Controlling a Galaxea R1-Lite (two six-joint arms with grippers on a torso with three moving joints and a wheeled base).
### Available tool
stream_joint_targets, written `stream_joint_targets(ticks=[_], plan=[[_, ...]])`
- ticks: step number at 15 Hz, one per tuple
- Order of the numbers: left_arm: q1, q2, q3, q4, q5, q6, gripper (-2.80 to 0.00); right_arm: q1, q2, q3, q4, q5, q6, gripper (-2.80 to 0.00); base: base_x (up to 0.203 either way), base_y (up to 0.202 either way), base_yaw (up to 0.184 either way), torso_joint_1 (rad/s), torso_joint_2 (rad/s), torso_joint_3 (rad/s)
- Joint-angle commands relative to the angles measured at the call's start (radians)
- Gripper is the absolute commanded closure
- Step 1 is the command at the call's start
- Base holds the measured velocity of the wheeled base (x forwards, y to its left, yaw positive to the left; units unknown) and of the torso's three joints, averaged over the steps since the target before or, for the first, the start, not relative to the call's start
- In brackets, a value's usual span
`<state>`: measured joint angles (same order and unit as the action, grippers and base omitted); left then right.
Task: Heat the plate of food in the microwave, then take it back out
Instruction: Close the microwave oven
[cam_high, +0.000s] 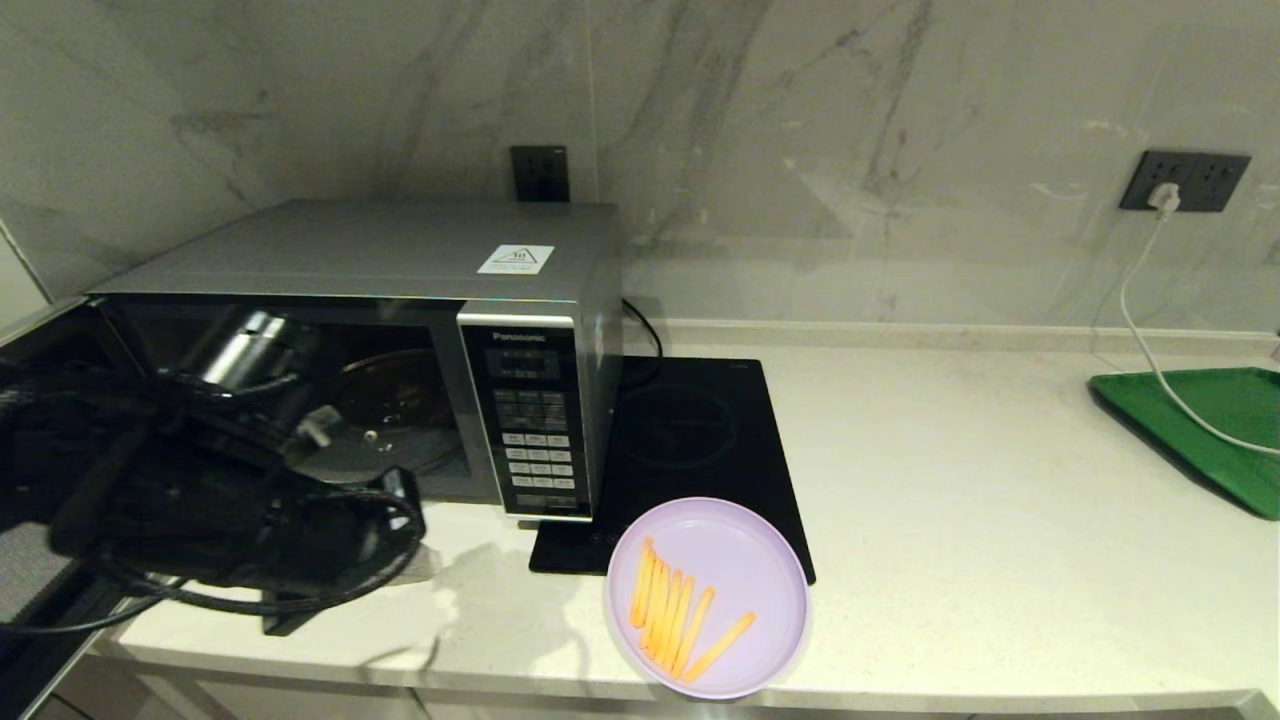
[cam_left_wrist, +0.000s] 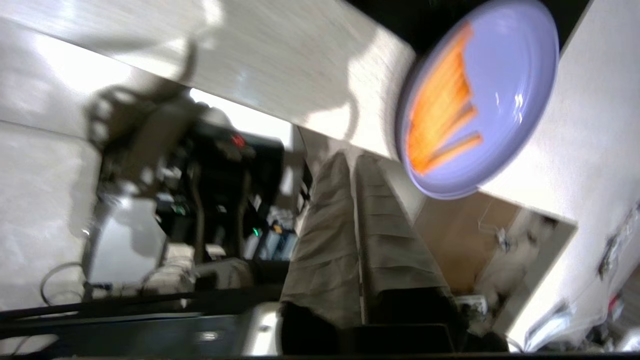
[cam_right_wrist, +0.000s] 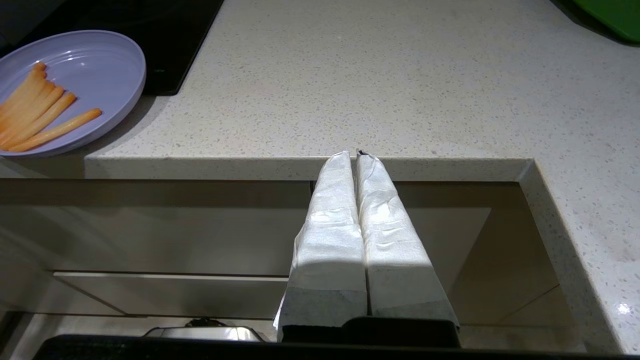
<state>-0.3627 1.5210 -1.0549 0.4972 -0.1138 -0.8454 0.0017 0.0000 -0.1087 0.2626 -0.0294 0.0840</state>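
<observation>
The lilac plate of fries (cam_high: 708, 597) lies at the counter's front edge, partly on the black cooktop and slightly over the edge; it also shows as the plate (cam_left_wrist: 477, 100) and the plate (cam_right_wrist: 70, 90). The silver Panasonic microwave (cam_high: 400, 255) stands at the left with its door swung open to the left, so the glass turntable (cam_high: 390, 400) shows inside. My left arm (cam_high: 230, 510) hangs in front of that opening. Its left gripper (cam_left_wrist: 350, 157) is shut and empty, left of the plate. My right gripper (cam_right_wrist: 352, 155) is shut, empty, just below the counter's front edge, right of the plate.
The black glass cooktop (cam_high: 700, 440) lies between the microwave and the plate. A green tray (cam_high: 1210, 430) sits at the far right with a white cable (cam_high: 1150, 330) running from a wall socket (cam_high: 1185, 180). The open microwave door (cam_high: 30, 580) juts out at the far left.
</observation>
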Motion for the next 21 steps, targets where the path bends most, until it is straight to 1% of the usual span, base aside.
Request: stream_joint_targets(ticks=[1,3,4,5,6,7,8,9,10,11,13,14,17,19,21], plan=[[0.219,-0.161,-0.008,0.033,0.0,0.097,0.0,0.0,0.0,0.0,0.001,-0.001,0.0,0.0,0.0,0.0,0.0,0.0,0.0,0.0],[0.448,-0.187,-0.077,0.046,-0.002,0.219,0.0,0.0,0.0,0.0,0.001,-0.001,0.0,0.0,0.0,0.0,0.0,0.0,0.0,0.0],[0.571,-0.19,-0.134,0.05,-0.004,0.296,0.0,0.0,0.0,0.0,0.001,-0.001,0.0,0.0,0.0,0.0,0.0,0.0,0.0,0.0],[0.658,-0.189,-0.214,0.054,-0.005,0.365,0.0,0.0,0.0,0.0,0.001,-0.001,0.0,0.0,0.0,0.0,0.0,0.0,0.0,0.0],[0.711,-0.185,-0.3,0.06,-0.006,0.425,0.0,0.0,0.0,0.0,0.001,0.0,0.0,0.0,0.0,0.0,0.0,0.0,0.0,0.0],[0.776,-0.177,-0.377,0.067,-0.006,0.499,0.0,0.0,0.0,0.0,0.001,0.0,0.0,0.0,0.0,0.0,0.0,0.0,0.0,0.0],[0.846,-0.164,-0.43,0.072,-0.006,0.572,0.0,0.0,0.0,0.0,0.001,-0.001,0.0,0.0,0.0,0.0,0.0,0.0,0.0,0.0],[0.897,-0.146,-0.476,0.076,-0.006,0.614,0.0,0.0,0.0,0.0,0.001,0.0,0.0,0.0,0.0,0.0,0.0,0.0,0.0,0.0],[0.945,-0.125,-0.517,0.078,-0.005,0.639,0.0,0.0,0.0,0.0,0.001,0.0,0.0,0.0,0.0,0.0,0.0,0.0,0.0,0.0],[0.984,-0.114,-0.534,0.078,-0.004,0.657,0.0,0.0,0.0,0.0,0.001,0.0,0.0,0.0,0.0,0.0,0.0,0.0,0.0,0.0],[1.077,-0.086,-0.546,0.079,-0.004,0.718,0.0,0.0,0.0,0.0,0.001,-0.001,0.0,0.0,0.0,0.0,0.0,0.0,0.0,0.0],[1.114,-0.052,-0.554,0.082,-0.004,0.737,0.0,0.0,0.0,0.0,0.001,0.0,0.0,0.0,0.0,0.0,0.0,0.0,0.0,0.0],[1.221,0.045,-0.586,0.104,-0.005,0.759,0.0,0.001,0.0,0.0,0.001,0.0,0.0,0.0,0.0,0.0,0.0,0.0,0.0,0.0],[1.258,0.088,-0.589,0.115,-0.011,0.768,0.0,0.0,0.0,0.0,0.001,-0.001,0.0,0.0,0.0,0.0,0.0,0.0,0.0,0.0],[1.263,0.1,-0.584,0.159,-0.026,0.769,0.0,0.0,0.0,0.0,0.001,-0.001,0.0,0.0,0.0,0.0,0.0,0.0,0.0,0.0]])
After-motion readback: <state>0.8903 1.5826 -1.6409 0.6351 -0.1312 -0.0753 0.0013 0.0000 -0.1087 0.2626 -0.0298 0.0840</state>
